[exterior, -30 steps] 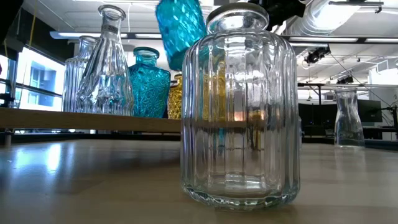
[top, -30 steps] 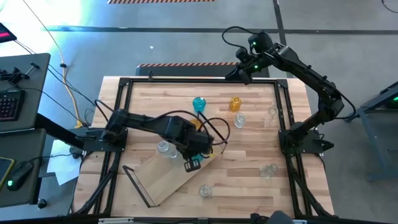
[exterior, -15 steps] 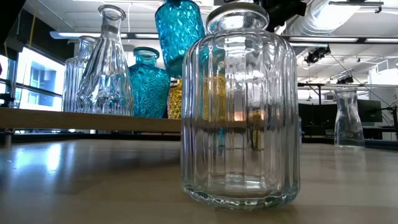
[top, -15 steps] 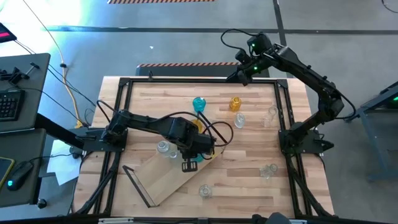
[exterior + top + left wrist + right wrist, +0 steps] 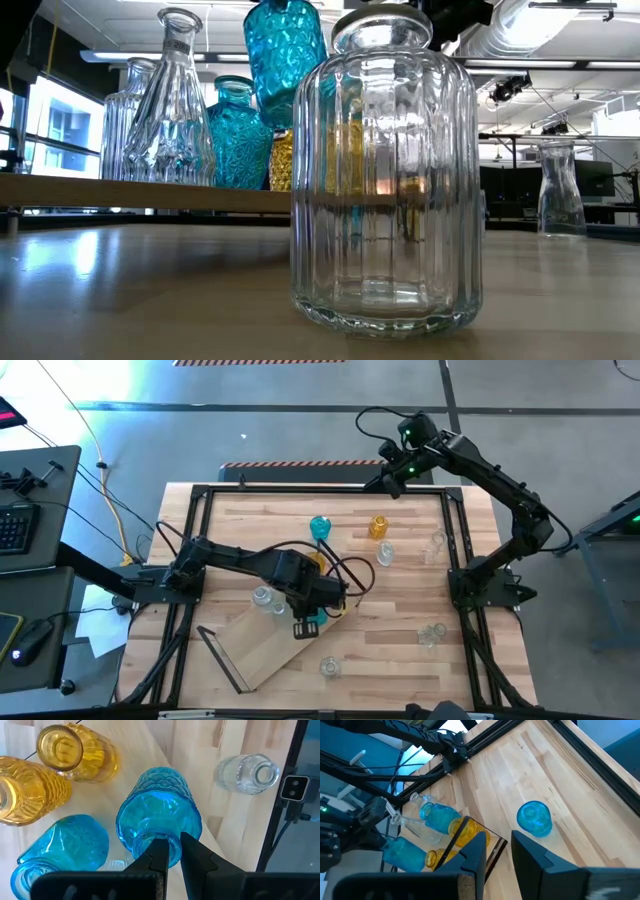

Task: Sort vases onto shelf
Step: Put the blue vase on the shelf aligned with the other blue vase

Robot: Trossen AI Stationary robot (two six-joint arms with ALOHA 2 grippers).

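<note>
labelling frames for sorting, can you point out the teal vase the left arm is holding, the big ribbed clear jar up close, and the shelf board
held teal vase [image 5: 159, 817], left wrist view, on its patterned body.
ribbed clear jar [image 5: 385, 190], low view, middle of its body.
shelf board [image 5: 262, 645], high view, bare wood near its lower end.

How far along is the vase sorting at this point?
Partway. Several vases already stand on the shelf. The left gripper is shut on a teal vase by its rim, above the shelf. Others wait on the table, including a teal one and an amber one.
</note>
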